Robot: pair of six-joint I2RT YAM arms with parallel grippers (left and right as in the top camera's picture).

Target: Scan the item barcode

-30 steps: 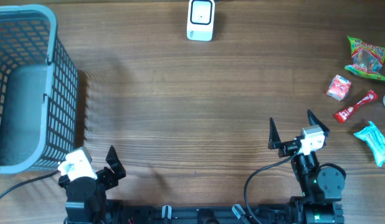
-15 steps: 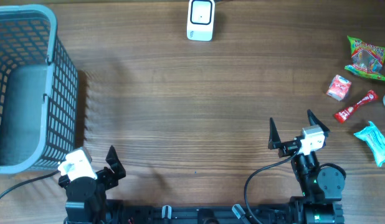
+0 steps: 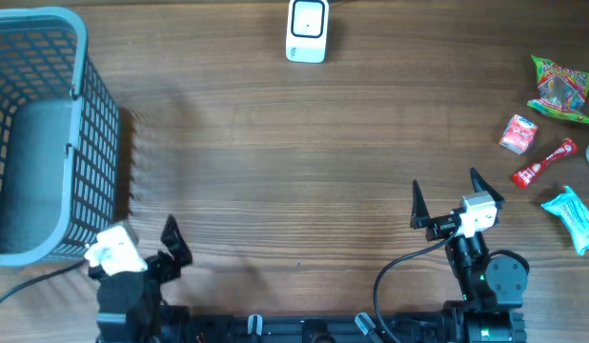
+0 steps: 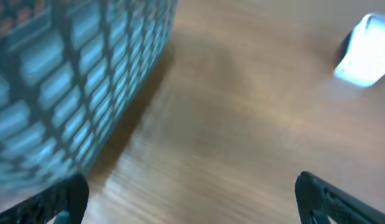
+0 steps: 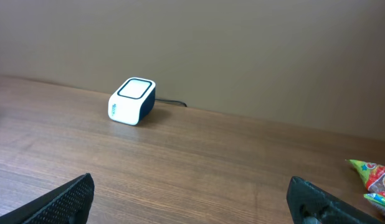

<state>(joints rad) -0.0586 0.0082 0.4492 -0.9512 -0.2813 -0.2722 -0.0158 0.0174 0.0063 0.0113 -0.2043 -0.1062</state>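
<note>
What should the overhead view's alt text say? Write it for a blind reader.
The left claw and right claw hang open and empty at the near edge of a wooden table. A white scanner sits at the far edge, a blue basket on the left, snack packets on the right.

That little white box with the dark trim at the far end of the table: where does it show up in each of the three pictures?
Overhead: the white box sits at the top edge, about the centre.
Left wrist: blurred, in the top right corner.
Right wrist: left of centre, at the table's far edge.
Shared landmark: the wooden table, on which it stands in every view.
</note>
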